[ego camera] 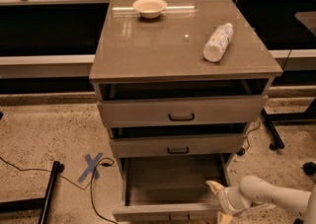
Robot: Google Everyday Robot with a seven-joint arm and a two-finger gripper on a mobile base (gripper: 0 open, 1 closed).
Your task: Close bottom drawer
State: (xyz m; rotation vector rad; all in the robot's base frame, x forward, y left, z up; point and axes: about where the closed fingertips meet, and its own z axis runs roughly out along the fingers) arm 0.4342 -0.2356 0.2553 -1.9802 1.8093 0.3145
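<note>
The bottom drawer (pixel 168 181) of the grey-taupe cabinet is pulled far out, showing its plain grey tray. Its flat front (pixel 163 213) lies at the lower edge of the view, with the handle barely showing. My gripper (pixel 219 201), on a white arm coming in from the lower right, sits at the drawer's right front corner, with one pale fingertip (pixel 215 186) over the tray's right side and another (pixel 224 217) down by the front panel.
The middle drawer (pixel 177 146) and top drawer (pixel 180 112) stand slightly open. A bowl (pixel 149 7) and a lying plastic bottle (pixel 217 42) rest on the cabinet top. A blue tape X (pixel 91 166), a cable and a black stand leg (pixel 48 191) lie on the floor at left.
</note>
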